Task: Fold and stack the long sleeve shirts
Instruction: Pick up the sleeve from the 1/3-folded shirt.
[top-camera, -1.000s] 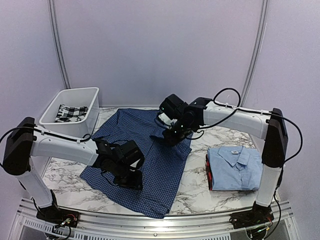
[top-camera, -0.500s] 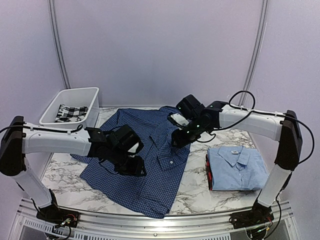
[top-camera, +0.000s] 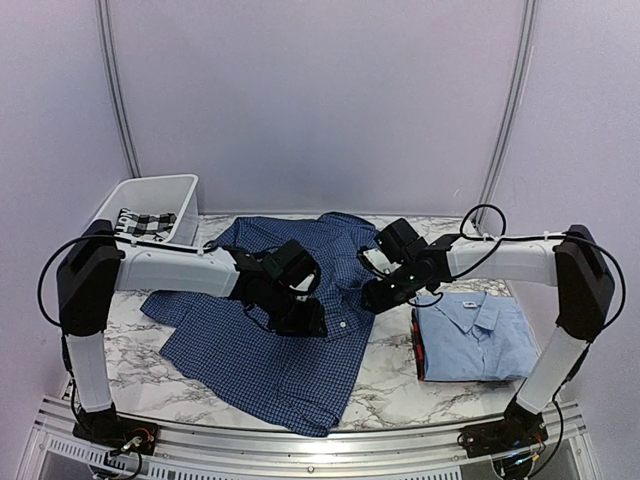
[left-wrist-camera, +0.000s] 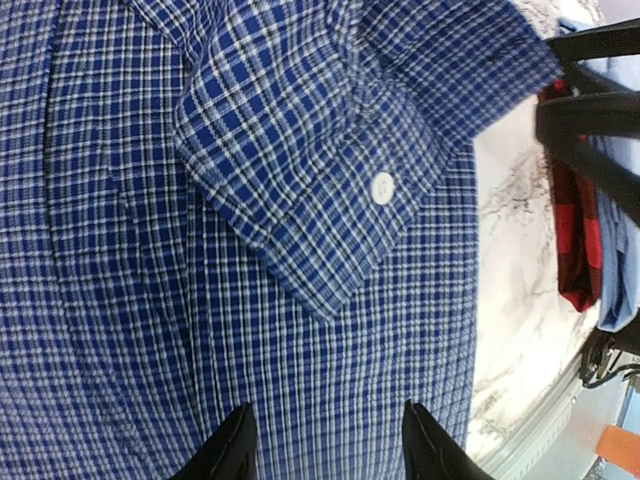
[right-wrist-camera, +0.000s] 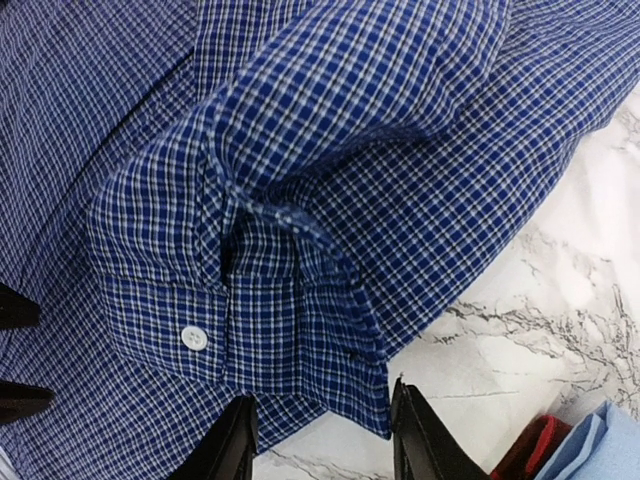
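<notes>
The dark blue checked shirt (top-camera: 270, 350) lies spread on the marble table, with one sleeve folded across its body. The sleeve's cuff with a white button shows in the left wrist view (left-wrist-camera: 383, 186) and in the right wrist view (right-wrist-camera: 194, 337). My left gripper (top-camera: 300, 318) is open and empty just above the shirt's body (left-wrist-camera: 328, 405). My right gripper (top-camera: 375, 295) is open over the cuff's edge (right-wrist-camera: 323, 395), at the shirt's right side. The light blue shirt (top-camera: 470, 335) lies folded at the right, with its white neck label up.
A white bin (top-camera: 110, 205) at the back left holds a black-and-white checked cloth (top-camera: 140, 222). A red and black cloth (top-camera: 418, 345) lies folded under the light blue shirt. The table's front edge has a metal rail (top-camera: 300, 445).
Both grippers have moved to the right. The left one went from the shirt's near left part to its middle. The right one came nearer, to the shirt's right edge, and the sleeve now lies across the body.
</notes>
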